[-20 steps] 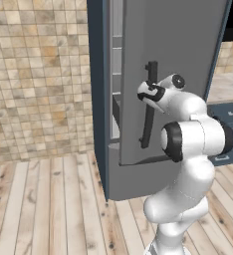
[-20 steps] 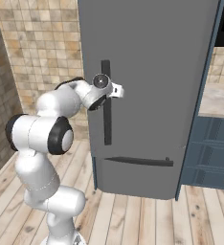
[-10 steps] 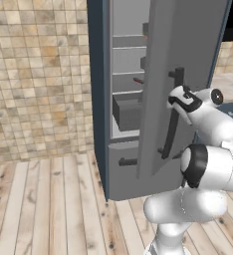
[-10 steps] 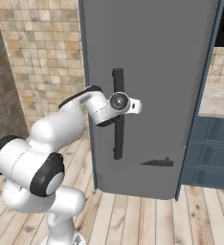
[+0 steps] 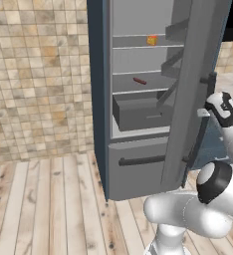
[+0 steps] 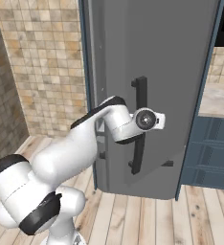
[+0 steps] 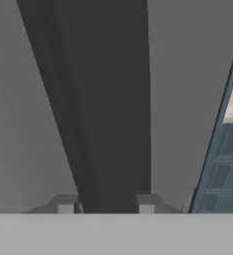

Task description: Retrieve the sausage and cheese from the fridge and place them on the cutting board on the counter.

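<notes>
In the left base view, you had the fridge (image 5: 138, 99) upper door swung well open, its edge standing between the arm and the shelves. The cheese (image 5: 152, 40) sat on the upper shelf toward the right; the sausage (image 5: 139, 80) lay one shelf lower, its long axis slanting across the shelf. Both were to the left of the hand and deeper in, behind the door. The open room lay left of the door's edge, in front of the shelves.

In the right base view, your gripper (image 6: 143, 125) was at the door's dark bar handle (image 6: 139, 127), about mid-height on the vertical bar, the wrist coming in from the left. The blue drawers (image 6: 209, 153) stood just right of the door, and there was still room for it to swing further open in front of them.

In the hand view, the two fingertips (image 7: 65, 203) straddled the handle, which ran up between them. The jaws looked closed around the bar, though you couldn't see the contact itself. To reach the food, I judge you would have to let go and bring the hand around the door's free edge.
</notes>
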Tool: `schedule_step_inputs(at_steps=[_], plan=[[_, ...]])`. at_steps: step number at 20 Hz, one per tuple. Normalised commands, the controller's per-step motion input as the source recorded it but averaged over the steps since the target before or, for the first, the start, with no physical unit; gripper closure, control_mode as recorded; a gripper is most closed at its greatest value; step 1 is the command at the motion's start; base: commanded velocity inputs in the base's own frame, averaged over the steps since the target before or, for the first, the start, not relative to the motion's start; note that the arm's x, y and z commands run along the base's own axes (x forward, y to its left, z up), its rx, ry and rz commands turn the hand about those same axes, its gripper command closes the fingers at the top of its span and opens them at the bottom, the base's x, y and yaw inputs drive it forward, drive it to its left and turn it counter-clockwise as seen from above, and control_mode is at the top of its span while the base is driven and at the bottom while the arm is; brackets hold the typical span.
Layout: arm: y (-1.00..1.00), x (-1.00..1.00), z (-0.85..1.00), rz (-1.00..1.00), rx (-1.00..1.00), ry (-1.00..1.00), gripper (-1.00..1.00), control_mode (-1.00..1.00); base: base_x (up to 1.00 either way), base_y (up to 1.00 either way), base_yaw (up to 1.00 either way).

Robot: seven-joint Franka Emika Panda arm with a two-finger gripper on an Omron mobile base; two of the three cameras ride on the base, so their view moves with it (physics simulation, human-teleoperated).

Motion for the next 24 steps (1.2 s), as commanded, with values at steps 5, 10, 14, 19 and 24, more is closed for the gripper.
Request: schedule_step_inputs(at_steps=[5, 10, 14, 19, 24], plan=[[-0.22, -0.57, 0.16, 0.02, 0.0, 0.0, 1.0, -1.0, 0.0, 0.0, 0.0], [0.2, -0.47, 0.01, 0.0, 0.0, 0.0, 1.0, -1.0, 0.0, 0.0, 0.0], [0.04, -0.55, 0.01, 0.0, 0.0, 0.01, -1.0, -1.0, 0.0, 0.0, 0.0], [0.0, -0.69, 0.1, 0.0, 0.0, 0.0, -1.0, -1.0, 0.0, 0.0, 0.0], [0.04, -0.83, 0.28, 0.0, 0.0, 0.0, -1.0, -1.0, 0.0, 0.0, 0.0]])
